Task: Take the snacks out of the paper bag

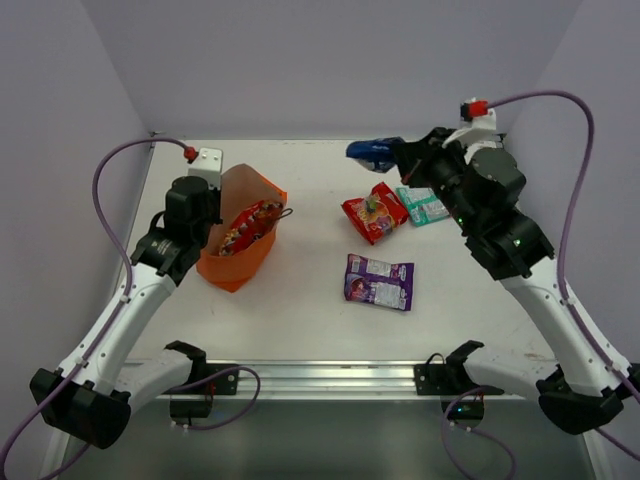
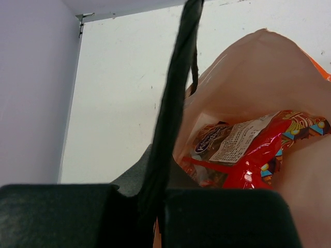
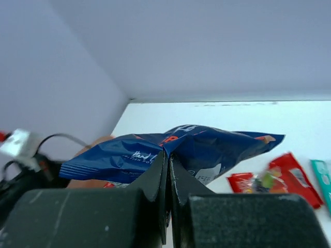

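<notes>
The orange paper bag (image 1: 240,258) stands at the left with its mouth open, and red snacks (image 1: 250,227) lie inside it. My left gripper (image 1: 205,215) sits at the bag's left rim, shut on the thin dark cord handle (image 2: 176,103). The bag's pale inside (image 2: 258,67) holds a red packet (image 2: 269,155). My right gripper (image 1: 402,152) hovers above the back right of the table, shut on a dark blue packet (image 1: 373,150) that droops on both sides of the jaws (image 3: 217,147). On the table lie a red packet (image 1: 375,212), a teal packet (image 1: 423,205) and a purple packet (image 1: 379,281).
Pale walls (image 1: 330,60) close in the white table (image 1: 310,310) at the back and both sides. A metal rail (image 1: 320,375) with black clamps runs along the near edge. Purple cables (image 1: 105,190) loop off both arms.
</notes>
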### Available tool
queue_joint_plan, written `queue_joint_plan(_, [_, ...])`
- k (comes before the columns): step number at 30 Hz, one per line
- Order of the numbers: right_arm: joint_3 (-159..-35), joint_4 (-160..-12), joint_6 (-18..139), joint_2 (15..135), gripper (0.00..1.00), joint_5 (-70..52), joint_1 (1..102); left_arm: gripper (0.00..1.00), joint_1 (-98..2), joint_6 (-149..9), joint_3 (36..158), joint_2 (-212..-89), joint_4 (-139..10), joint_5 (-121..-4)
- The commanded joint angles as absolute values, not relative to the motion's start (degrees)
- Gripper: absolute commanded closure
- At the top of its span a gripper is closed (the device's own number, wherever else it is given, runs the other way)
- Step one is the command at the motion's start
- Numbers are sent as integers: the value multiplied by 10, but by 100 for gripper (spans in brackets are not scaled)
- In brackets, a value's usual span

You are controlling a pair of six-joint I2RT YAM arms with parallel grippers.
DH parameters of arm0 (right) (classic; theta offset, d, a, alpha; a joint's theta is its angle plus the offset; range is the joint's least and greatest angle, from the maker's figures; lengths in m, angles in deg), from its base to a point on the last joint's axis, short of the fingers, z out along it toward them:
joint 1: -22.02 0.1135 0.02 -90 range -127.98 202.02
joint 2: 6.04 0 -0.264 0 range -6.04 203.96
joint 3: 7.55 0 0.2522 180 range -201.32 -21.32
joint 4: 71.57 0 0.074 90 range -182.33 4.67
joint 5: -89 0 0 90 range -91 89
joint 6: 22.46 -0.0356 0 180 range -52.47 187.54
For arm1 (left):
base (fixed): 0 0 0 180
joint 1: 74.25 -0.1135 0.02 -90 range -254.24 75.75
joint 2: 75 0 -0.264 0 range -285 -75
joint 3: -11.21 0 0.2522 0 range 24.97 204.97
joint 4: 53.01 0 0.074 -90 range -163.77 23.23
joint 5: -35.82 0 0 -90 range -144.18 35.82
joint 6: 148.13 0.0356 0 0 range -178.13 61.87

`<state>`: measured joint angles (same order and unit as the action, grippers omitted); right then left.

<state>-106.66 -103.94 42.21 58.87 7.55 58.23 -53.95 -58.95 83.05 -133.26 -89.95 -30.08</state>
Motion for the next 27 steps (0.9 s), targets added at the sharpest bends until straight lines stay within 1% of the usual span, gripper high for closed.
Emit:
queue_joint_plan(1, [-955,-1084,381,561,100,159,520,100,-548,-567,864,-1335,-860,-320])
queue_joint_plan(5, [-830,-1099,314,524,100,182,425,100,-549,-565,877,-1342,-860,-337])
queue_joint_plan(7, [-796,-1114,285,528,100,195,392,100,-549,-565,880,-1342,-860,-339])
queue_joint_plan(8, [-767,-1116,277,531,100,196,355,100,-549,-562,882,-1341,-862,-339])
queue_joint_plan(11, [-729,-1116,240,558,100,171,295,100,-549,-558,884,-1340,-866,-339])
queue_joint_plan(14, [-726,-1122,227,600,100,174,281,100,-549,-558,883,-1336,-867,-341])
queue_joint_plan(15, [-733,-1138,221,608,93,180,281,100,-549,-558,882,-1335,-868,-340])
queue_joint_plan(16, [-749,-1150,219,615,70,186,281,100,-549,-559,883,-1335,-871,-341])
queue_joint_plan(18, [-762,-1171,225,616,29,200,281,100,-549,-560,882,-1333,-872,-342])
queue_joint_plan(19, [-776,-1176,230,610,6,205,284,100,-549,-558,882,-1330,-872,-341])
queue_joint_plan(20, [-782,-1173,235,593,1,207,287,100,-549,-558,882,-1329,-872,-341])
queue_joint_plan(24, [-814,-1143,288,548,1,204,339,100,-549,-558,884,-1329,-872,-355])
queue_joint_plan(27, [-862,-1112,321,550,1,164,421,100,-550,-558,886,-1330,-873,-361])
